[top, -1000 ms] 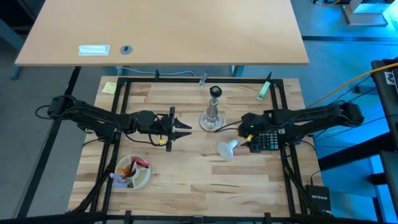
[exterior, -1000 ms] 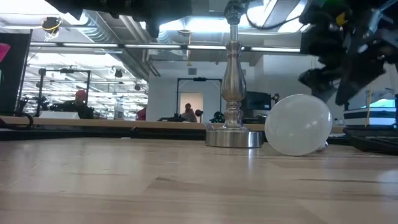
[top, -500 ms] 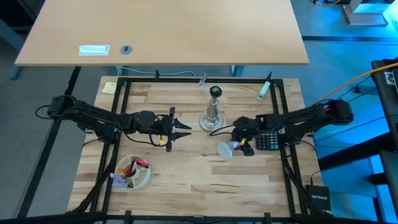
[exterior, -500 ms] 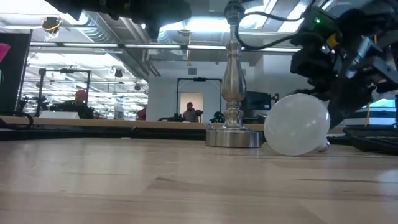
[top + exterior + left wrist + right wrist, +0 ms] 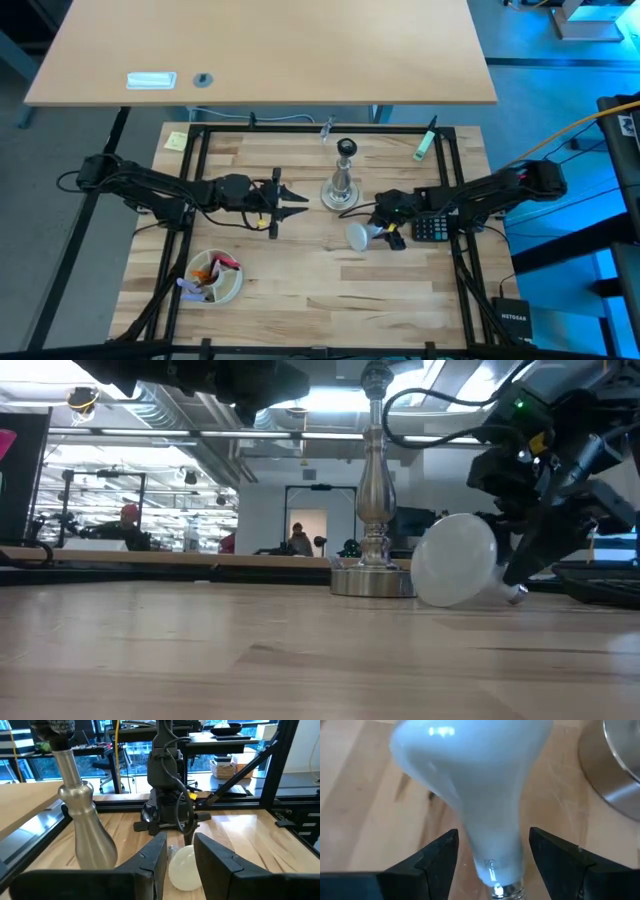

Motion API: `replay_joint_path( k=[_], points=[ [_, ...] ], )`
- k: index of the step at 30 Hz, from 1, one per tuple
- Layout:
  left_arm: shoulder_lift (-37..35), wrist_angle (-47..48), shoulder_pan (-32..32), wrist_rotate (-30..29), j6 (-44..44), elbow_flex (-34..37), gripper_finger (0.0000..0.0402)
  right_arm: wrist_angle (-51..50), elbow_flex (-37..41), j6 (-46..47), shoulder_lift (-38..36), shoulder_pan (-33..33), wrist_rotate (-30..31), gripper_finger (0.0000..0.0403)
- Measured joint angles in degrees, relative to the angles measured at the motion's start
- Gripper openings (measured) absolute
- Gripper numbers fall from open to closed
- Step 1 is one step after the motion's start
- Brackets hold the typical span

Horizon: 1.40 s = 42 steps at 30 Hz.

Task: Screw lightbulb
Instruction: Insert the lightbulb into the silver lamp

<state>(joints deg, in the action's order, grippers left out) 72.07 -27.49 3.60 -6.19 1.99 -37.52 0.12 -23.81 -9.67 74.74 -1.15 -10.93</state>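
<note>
The white lightbulb [image 5: 358, 236] lies on its side on the wooden table, globe toward the left and silvery screw base [image 5: 507, 892] toward the right. It is just in front of the silvery stand [image 5: 342, 185] with the black socket top. My right gripper [image 5: 492, 831] slants down over the bulb from the right. It is open, with one finger on each side of the bulb's narrow neck. My left gripper [image 5: 300, 203] hovers level to the left of the stand, narrowly open and holding nothing. Through its gap I see the bulb [image 5: 185, 867]. My right gripper's fingers [image 5: 442, 855] straddle the bulb's neck [image 5: 495, 855] just above the screw base, slanting down from the table's right and lying along the bulb. A thin gap shows on each side. I cannot tell whether a finger touches it. The bulb rests on the table.
A black calculator [image 5: 432, 227] lies under my right arm. A bowl [image 5: 213, 277] with small items sits at the near left. A green marker [image 5: 425, 143] and a yellow note [image 5: 176, 140] lie at the far edge. Black frame rails [image 5: 197, 170] border the table.
My right gripper has come down and toward the table's left, tipping more steeply, until its fingers straddle the bulb's neck. The bulb has slid a little toward the left and the stand.
</note>
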Motion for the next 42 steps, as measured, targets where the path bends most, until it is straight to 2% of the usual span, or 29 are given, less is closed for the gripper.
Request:
replay_joint_path(
  k=[8, 17, 28, 31, 35, 42],
  points=[
    [0.0, 0.1, 0.0, 0.0, -0.3, 0.0, 0.0090, 1.1, -0.2, 0.6, 3.7, 0.0, 2.4, 0.0245],
    [0.0, 0.4, 0.0, 0.0, -0.1, 0.0, 0.0090, 3.3, -0.2, 2.3, 3.8, 0.0, 2.4, 0.0183],
    [-0.1, 0.4, 0.0, -1.1, 1.3, 0.0, 0.0090, 0.8, -1.7, 5.6, 3.2, 0.0, 2.0, 0.0152],
    [-1.0, 0.3, 0.2, -2.2, 2.3, 0.0, 0.0090, -4.1, -4.7, 6.2, 0.1, 0.0, -0.2, 0.0152],
    [-2.8, 1.6, 0.2, -2.4, 1.3, -0.9, 0.0090, -11.3, -7.8, 6.2, -6.8, 0.0, 0.1, 0.0152],
    [-5.4, 11.9, -0.3, -4.2, -3.2, -5.2, 0.0090, -17.0, -12.8, 7.4, -22.4, 0.0, 4.6, 0.0152]
  ],
)
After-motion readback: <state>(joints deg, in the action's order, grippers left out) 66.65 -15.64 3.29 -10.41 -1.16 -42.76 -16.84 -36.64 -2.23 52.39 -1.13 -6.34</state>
